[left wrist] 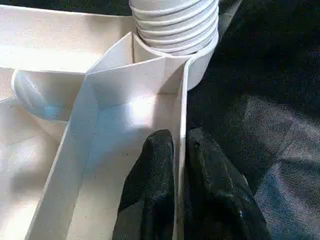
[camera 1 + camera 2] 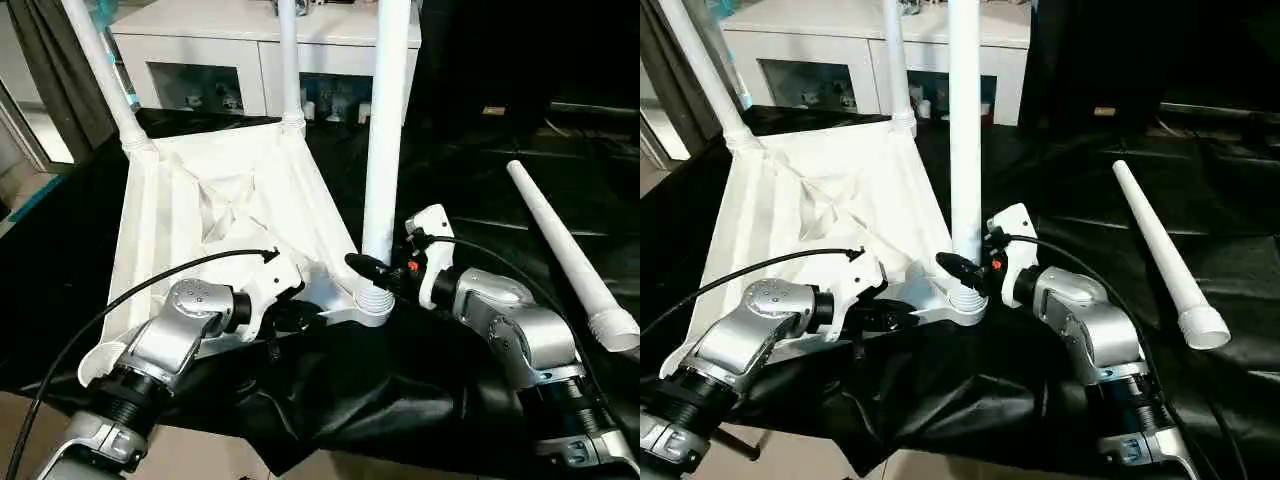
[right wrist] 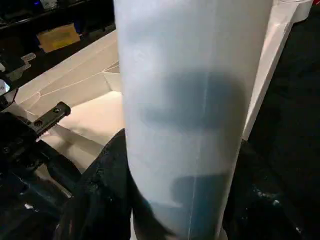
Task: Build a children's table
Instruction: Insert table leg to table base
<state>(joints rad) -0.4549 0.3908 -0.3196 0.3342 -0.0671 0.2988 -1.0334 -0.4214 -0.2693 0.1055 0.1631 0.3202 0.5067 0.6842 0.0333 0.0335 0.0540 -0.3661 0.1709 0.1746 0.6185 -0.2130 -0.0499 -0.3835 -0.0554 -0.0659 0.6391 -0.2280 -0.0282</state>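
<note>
Three legs stand up from the children's table, which lies upside down on a black cloth covering the tabletop, its ribbed underside facing up. The nearest leg rises upright from the near corner socket, with its ribbed base seated in that socket. The right claw grips this leg low down, one black finger on each side of the tube, as the right wrist view shows. The left claw sits at the table's near rim, just beside that same socket; its two fingers straddle the thin rim wall, one inside and one outside, nearly closed on it. A fourth leg lies loose on the cloth well to the right, apart from the table, its wide ribbed end nearer the robot. Behind the table stands a white cabinet with glass doors, close behind the two far legs. A black cable arcs over the left forearm and across the table's underside.
</note>
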